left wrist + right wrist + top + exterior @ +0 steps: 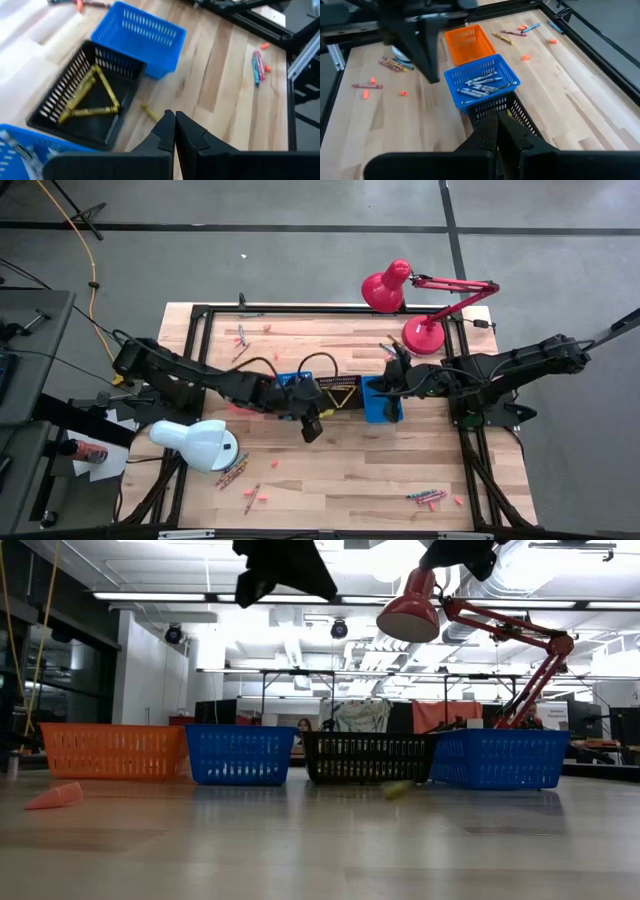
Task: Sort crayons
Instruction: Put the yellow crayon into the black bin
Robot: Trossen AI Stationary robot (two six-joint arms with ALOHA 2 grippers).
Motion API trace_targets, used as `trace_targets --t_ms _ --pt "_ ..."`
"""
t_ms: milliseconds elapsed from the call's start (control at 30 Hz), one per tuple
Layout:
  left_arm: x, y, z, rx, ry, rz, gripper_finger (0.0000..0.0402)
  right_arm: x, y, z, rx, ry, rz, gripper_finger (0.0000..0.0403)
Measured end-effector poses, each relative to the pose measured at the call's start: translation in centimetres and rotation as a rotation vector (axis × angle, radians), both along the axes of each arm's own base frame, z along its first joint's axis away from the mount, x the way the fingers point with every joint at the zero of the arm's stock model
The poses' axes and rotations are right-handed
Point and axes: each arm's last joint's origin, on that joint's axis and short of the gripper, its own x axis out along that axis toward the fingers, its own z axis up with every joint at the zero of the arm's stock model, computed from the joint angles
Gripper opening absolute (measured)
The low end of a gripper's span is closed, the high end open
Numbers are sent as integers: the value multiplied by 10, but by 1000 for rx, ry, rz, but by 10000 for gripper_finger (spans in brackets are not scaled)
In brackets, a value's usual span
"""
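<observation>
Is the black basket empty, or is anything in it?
Not empty. The black basket holds several yellow crayons lying on its floor; another yellow crayon lies outside it on the table.

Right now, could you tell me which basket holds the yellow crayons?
The black basket, between the two blue baskets; yellow crayons lie in it in a triangle.

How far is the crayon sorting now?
Partly done. Yellow crayons lie in the black basket, white ones in a blue basket. Nothing is in hand: left gripper and right gripper are shut, empty. Loose crayons remain on the table, one yellow crayon beside the black basket.
</observation>
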Motion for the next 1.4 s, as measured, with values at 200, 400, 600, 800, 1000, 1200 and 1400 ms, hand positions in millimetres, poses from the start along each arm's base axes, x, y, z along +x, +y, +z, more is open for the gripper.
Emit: trace_targets --t_ms 200,400,600,800,1000,1200,1400 --pt "0 4 -1 7 17 6 0 -1 2 -2 133 7 -9 0" --pt "-1 -1 -1 6 14 -12 0 -4 17 -15 394 120 -63 0" --pt "-1 -2 0 4 5 -11 0 -9 60 -52 593 391 -247 4" --pt "-1 -1 0 10 6 -17 0 -27 113 -96 672 619 -548 55" --pt "0 -2 0 18 12 -61 0 -42 145 -123 774 626 -855 138" --pt "0 -3 0 10 16 -87 0 -44 141 -134 753 642 -1071 172" --pt "0 -3 0 5 16 -93 0 -38 137 -144 716 697 -1122 173"
